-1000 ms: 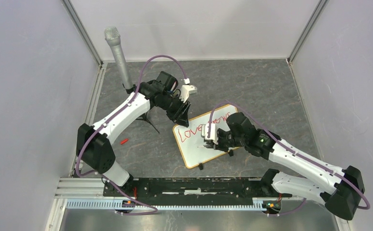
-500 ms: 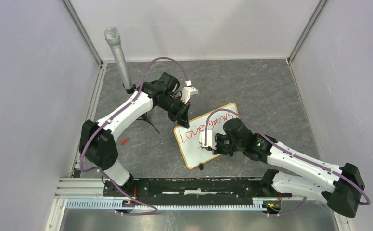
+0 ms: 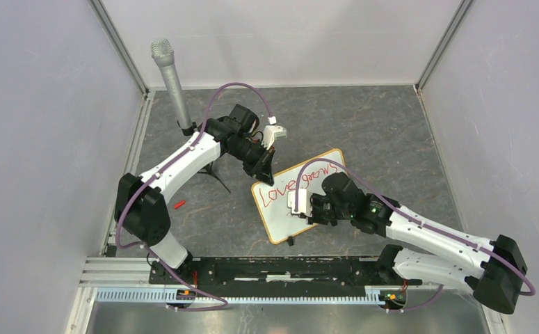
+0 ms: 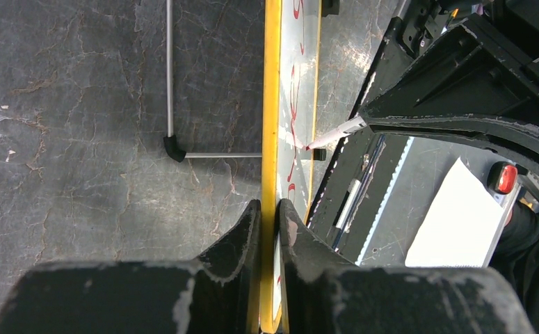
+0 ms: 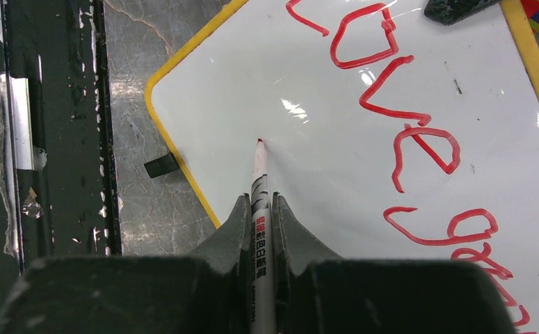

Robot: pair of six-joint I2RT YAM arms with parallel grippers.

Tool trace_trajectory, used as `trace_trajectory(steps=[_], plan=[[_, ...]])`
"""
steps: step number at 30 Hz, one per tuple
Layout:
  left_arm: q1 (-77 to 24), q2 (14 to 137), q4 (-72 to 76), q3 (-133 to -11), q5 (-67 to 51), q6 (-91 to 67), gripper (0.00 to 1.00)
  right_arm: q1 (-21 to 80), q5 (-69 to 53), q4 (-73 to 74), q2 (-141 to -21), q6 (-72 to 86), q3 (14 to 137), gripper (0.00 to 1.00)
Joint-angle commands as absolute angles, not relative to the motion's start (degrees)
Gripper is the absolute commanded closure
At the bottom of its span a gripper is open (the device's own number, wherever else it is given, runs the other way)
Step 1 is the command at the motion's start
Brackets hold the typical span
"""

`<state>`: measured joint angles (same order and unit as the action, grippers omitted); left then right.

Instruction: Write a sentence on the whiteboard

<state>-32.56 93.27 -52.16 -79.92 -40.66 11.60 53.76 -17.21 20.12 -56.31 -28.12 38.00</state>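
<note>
At centre of table [image 3: 391,125], whiteboard [image 3: 278,217] lies askew between arms; left gripper [image 4: 270,209] pinched on its yellow frame edge; right gripper [image 5: 259,202] clamped on marker [image 5: 259,170], red tip at bare white beside sentence [image 5: 405,111]; red cursive so far reads "Love grows"; small red bit [image 3: 179,204] lies left, well apart.

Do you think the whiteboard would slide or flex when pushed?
Probably stiff: the whiteboard is framed all round. It seems light and might slide, though the left end effector pinches its edge.
</note>
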Motion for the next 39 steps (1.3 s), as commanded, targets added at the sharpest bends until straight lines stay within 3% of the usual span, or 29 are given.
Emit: trace_trajectory(steps=[1,39], plan=[[-33.0,93.8,-53.4,-80.1,-40.9,11.6,0.98,54.3,-14.1,16.8,-56.6,-27.2,38.8,1.00],[-33.0,94.3,-54.2,-79.7,-40.9,12.8,0.98,57.7,-13.3,20.4,-57.5,-30.3,37.9,1.00]])
